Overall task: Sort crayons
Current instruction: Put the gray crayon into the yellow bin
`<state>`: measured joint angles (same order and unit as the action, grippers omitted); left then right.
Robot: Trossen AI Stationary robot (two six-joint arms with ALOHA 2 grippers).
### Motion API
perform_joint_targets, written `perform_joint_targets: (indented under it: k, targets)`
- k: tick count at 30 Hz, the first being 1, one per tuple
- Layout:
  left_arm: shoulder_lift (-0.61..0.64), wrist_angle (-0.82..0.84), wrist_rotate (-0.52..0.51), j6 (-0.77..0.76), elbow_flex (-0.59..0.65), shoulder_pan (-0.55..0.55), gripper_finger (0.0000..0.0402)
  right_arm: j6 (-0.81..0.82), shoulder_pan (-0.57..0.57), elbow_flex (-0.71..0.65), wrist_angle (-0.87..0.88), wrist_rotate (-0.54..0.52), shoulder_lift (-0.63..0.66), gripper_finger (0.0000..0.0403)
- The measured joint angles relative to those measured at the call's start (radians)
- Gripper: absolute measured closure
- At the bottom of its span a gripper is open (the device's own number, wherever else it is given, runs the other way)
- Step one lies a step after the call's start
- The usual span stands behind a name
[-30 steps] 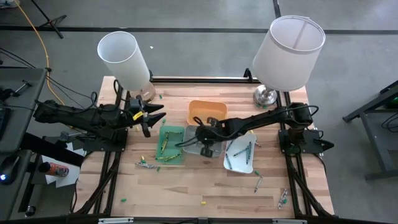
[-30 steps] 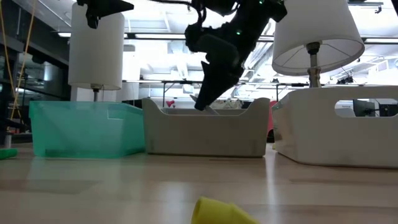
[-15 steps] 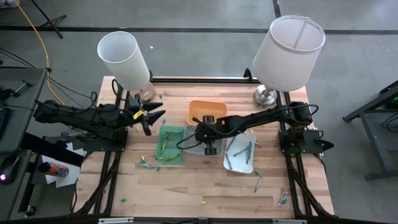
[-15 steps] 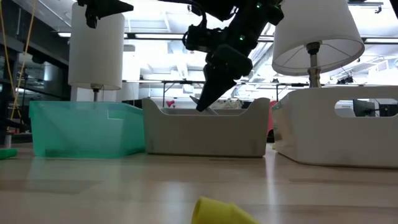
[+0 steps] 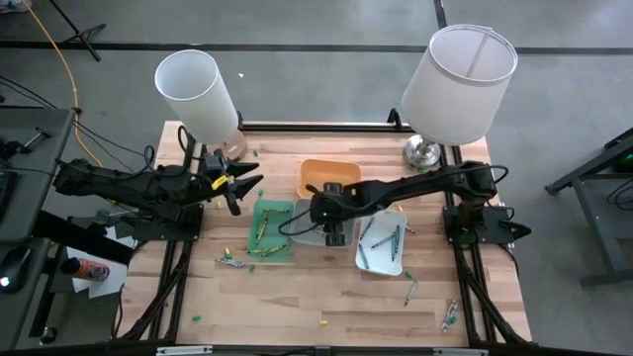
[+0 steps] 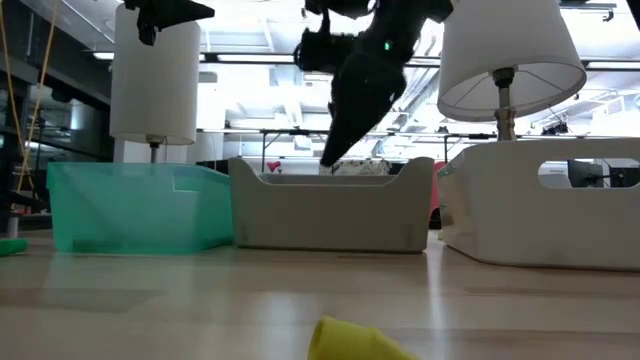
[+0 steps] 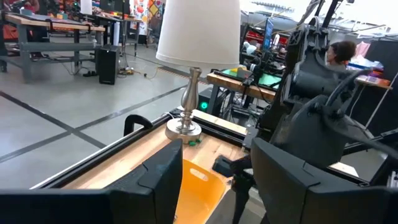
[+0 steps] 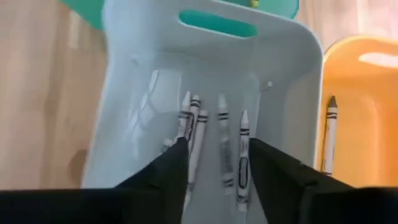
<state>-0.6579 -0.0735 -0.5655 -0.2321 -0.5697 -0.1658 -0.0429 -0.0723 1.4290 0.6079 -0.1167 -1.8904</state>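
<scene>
Right wrist view: grey tray (image 8: 124,93) holds grey-white crayons (image 8: 217,143); right fingers (image 8: 214,165) parted, empty; orange tray (image 8: 354,124) beside it

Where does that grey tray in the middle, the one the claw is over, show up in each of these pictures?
High view: the grey tray lies mid-table between the green tray and the white tray, under the right claw.
Low view: centre, the grey tray side-on.
Left wrist view: cannot tell.
Right wrist view: the tray fills the middle, grey-white crayons inside.
Shared landmark: the orange tray.
</scene>
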Motion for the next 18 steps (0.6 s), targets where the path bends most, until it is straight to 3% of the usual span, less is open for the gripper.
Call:
perform_joint_targets:
  k: [7, 18]
  targets:
    - [0.000, 0.000, 0.000, 0.000, 0.000, 0.000, 0.0227, 0.018, 0.012, 0.090, 0.143, 0.025, 0.122, 0.0196]
    - [0.000, 0.001, 0.000, 0.000, 0.000, 0.000, 0.0227, 0.398, -0.040, -0.280, 0.022, -0.090, 0.562, 0.0195]
